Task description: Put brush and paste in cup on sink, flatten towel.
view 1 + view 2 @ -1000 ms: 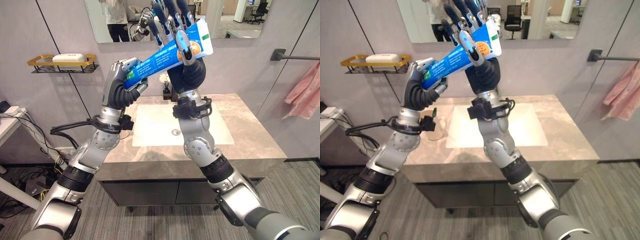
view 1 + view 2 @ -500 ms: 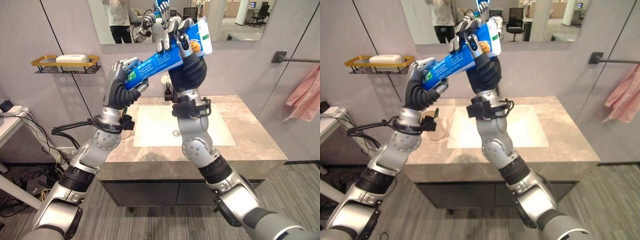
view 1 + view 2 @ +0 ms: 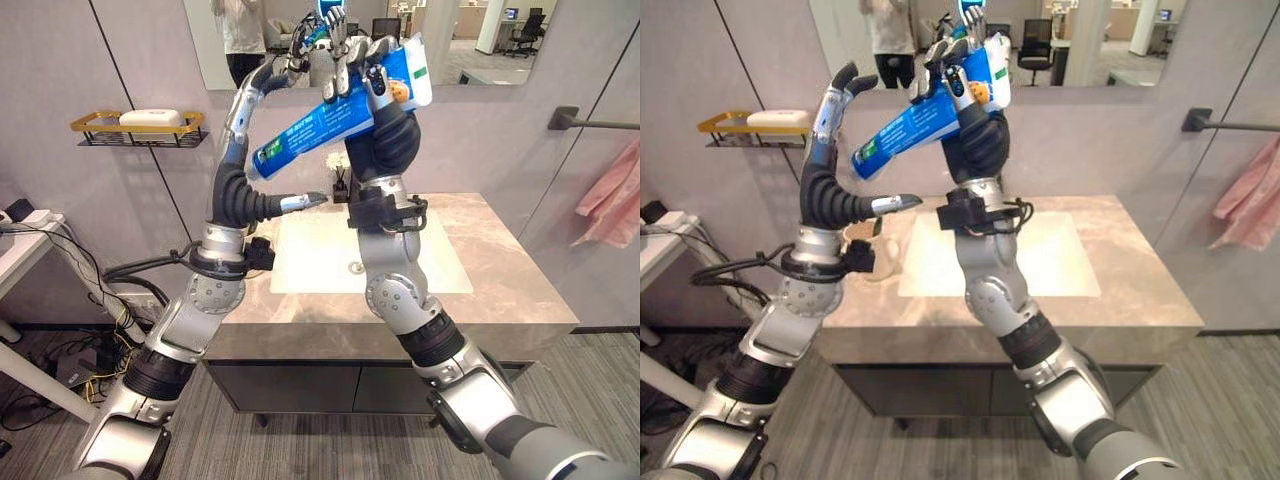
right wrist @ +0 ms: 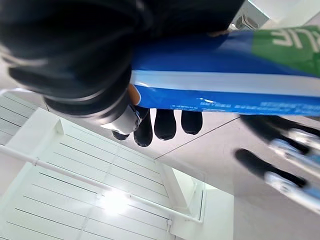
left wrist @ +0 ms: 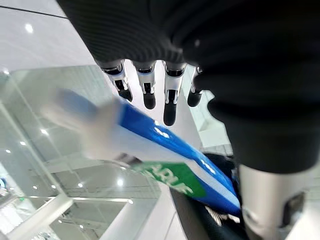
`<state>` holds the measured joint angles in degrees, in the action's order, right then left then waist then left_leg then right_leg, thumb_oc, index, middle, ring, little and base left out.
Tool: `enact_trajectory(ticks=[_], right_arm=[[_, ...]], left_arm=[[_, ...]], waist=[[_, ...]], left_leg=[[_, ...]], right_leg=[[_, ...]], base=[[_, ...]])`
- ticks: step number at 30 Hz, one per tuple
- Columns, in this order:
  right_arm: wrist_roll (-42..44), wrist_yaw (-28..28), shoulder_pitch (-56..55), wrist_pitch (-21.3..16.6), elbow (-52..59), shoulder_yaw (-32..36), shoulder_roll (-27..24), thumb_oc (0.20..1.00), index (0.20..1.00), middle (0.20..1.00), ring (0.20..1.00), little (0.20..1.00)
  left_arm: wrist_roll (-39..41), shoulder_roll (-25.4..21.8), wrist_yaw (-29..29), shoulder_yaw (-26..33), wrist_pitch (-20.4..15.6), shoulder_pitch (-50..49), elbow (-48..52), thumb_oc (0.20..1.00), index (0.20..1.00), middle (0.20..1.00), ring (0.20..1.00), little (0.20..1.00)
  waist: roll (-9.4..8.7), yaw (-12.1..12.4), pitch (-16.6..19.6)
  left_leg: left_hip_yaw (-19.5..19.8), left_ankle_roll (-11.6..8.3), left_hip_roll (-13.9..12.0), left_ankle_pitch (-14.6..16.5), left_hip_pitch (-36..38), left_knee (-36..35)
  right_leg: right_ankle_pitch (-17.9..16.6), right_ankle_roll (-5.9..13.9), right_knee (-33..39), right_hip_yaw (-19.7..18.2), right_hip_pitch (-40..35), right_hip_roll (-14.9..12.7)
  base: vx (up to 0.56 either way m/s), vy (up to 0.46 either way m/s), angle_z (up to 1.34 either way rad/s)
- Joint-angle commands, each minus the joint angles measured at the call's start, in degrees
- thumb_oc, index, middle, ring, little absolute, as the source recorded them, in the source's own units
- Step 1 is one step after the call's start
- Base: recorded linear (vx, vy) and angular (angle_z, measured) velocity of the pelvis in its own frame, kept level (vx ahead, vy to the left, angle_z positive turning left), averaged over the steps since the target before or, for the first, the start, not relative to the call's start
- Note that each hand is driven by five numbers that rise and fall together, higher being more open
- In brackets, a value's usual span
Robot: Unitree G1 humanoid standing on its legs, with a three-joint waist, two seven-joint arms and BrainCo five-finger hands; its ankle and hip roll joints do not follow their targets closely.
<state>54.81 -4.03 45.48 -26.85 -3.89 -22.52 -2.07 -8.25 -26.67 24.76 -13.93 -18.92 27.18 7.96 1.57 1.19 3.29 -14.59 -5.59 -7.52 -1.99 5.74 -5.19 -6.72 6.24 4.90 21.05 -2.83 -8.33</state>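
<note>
The blue toothpaste tube [image 3: 330, 125] slants in the air above the sink. My right hand [image 3: 385, 125] is shut on its upper end, fingers [image 4: 165, 125] curled round it. Just left of the tube's lower end is my left hand [image 3: 235, 180], open, with fingers [image 5: 150, 92] straight up and thumb pointing at the basin, no longer touching the tube [image 5: 170, 150]. A beige cup [image 3: 872, 262] stands on the counter behind my left wrist, partly hidden. The pink towel [image 3: 610, 195] hangs bunched at the far right under a dark bar [image 3: 595, 117].
The white basin [image 3: 310, 265] is set in a grey marble counter [image 3: 500, 290]. A small vase of flowers [image 3: 338, 178] stands at the back. A gold-edged shelf with soap [image 3: 135, 125] is on the left wall. The mirror [image 3: 240, 40] reflects a person.
My left hand has let go of the lower end of the toothpaste tube and spread open. The right hand keeps the tube, now gripped tighter.
</note>
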Motion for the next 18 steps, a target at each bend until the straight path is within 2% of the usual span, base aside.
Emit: enact_trajectory(ticks=[1, 3, 7, 9, 11, 12, 15, 16, 18], right_arm=[[-2.26, -0.23, 4.02, -3.64, 0.79, 5.07, 3.16, 0.2, 0.2, 0.2, 0.2, 0.2], [-3.77, -0.67, 3.37, -3.91, 1.22, 6.3, 1.19, 0.2, 0.2, 0.2, 0.2, 0.2], [-5.4, -1.35, 2.85, -3.89, 1.31, 7.24, -0.81, 0.2, 0.2, 0.2, 0.2, 0.2], [-10.6, -3.24, 2.28, -3.17, 1.45, 7.92, -5.25, 0.2, 0.2, 0.2, 0.2, 0.2], [-11.2, -3.64, 2.04, -2.99, 1.51, 8.0, -5.58, 0.2, 0.2, 0.2, 0.2, 0.2], [-12.71, -4.94, 2.57, -3.0, -0.41, 9.71, -7.49, 0.2, 0.2, 0.2, 0.2, 0.2], [-13.07, -5.96, 3.2, -3.23, -2.21, 11.22, -9.48, 0.2, 0.2, 0.2, 0.2, 0.2], [-13.08, -5.98, 3.23, -3.24, -2.21, 11.23, -9.55, 0.2, 0.2, 0.2, 0.2, 0.2], [-14.25, -7.25, 4.16, -3.0, -4.59, 12.66, -12.47, 0.2, 0.2, 0.2, 0.2, 0.2]], left_arm=[[2.63, -3.27, 2.3, 1.89, -1.71, 2.54, 1.93, 1.0, 1.0, 1.0, 1.0, 1.0], [2.22, -4.23, 2.84, 5.66, -2.4, -2.78, 4.62, 1.0, 1.0, 1.0, 1.0, 1.0], [2.32, -5.57, 2.64, 9.45, -2.84, -8.78, 5.91, 1.0, 1.0, 1.0, 1.0, 1.0], [1.38, -7.47, 2.38, 11.91, -3.14, -12.69, 7.14, 1.0, 1.0, 1.0, 1.0, 1.0], [2.64, -7.52, 1.69, 13.32, -3.75, -14.74, 7.84, 1.0, 1.0, 1.0, 1.0, 1.0], [5.31, -7.84, 0.03, 16.51, -4.63, -20.98, 7.59, 1.0, 1.0, 1.0, 1.0, 1.0], [10.05, -6.41, -1.69, 17.11, -4.38, -25.21, 4.4, 1.0, 1.0, 1.0, 1.0, 1.0], [10.15, -6.39, -1.77, 17.11, -4.4, -25.15, 4.39, 1.0, 1.0, 1.0, 1.0, 1.0], [13.94, -5.79, -4.85, 16.55, -3.82, -29.66, -0.01, 1.0, 1.0, 1.0, 1.0, 1.0]], waist=[[-4.22, 1.1, 0.61], [-4.39, 2.35, -0.25], [-4.59, 3.75, -1.02], [-4.9, 5.47, -2.04], [-4.95, 5.76, -2.07], [-5.23, 7.85, -2.7], [-5.67, 9.69, -3.36], [-5.71, 9.58, -3.29], [-6.11, 11.68, -4.14]], left_leg=[[1.44, -1.26, -2.32, -1.11, -1.15, 0.19], [1.99, -1.32, -2.26, -1.31, -1.72, 0.19], [3.1, -1.45, -2.14, -1.75, -2.67, 0.19], [4.83, -1.62, -2.07, -2.26, -4.18, 0.19], [5.43, -1.62, -1.99, -2.38, -4.49, 0.19], [7.22, -1.82, -1.72, -2.54, -5.55, 0.19], [9.07, -1.69, -1.26, -3.04, -7.12, 0.19], [9.2, -1.56, -1.11, -3.4, -7.46, 0.19], [10.65, -1.44, -0.7, -3.93, -8.85, 0.19]], right_leg=[[-1.24, 4.8, -0.57, -1.63, -2.14, -8.79], [-1.27, 4.86, -0.74, -0.96, -2.19, -8.82], [-1.15, 4.81, -1.02, -0.15, -2.24, -8.89], [-1.0, 4.94, -0.99, 1.36, -2.64, -8.88], [-0.93, 4.95, -0.96, 1.96, -2.84, -8.87], [-0.6, 5.11, -0.94, 3.84, -3.57, -8.78], [-0.7, 5.22, -0.87, 5.68, -3.83, -8.83], [-0.97, 5.17, -0.83, 5.82, -3.61, -8.94], [-1.02, 5.4, -0.61, 7.48, -3.97, -8.98]], base=[[0.0, 0.0, 0.0], [-0.01, -0.007, 0.03], [-0.02, -0.011, 0.18], [-0.03, -0.019, 0.31], [0.01, -0.006, 0.38], [0.01, -0.01, 0.52], [0.0, -0.004, 0.47], [0.01, -0.001, 0.48], [0.01, 0.006, 0.36]])
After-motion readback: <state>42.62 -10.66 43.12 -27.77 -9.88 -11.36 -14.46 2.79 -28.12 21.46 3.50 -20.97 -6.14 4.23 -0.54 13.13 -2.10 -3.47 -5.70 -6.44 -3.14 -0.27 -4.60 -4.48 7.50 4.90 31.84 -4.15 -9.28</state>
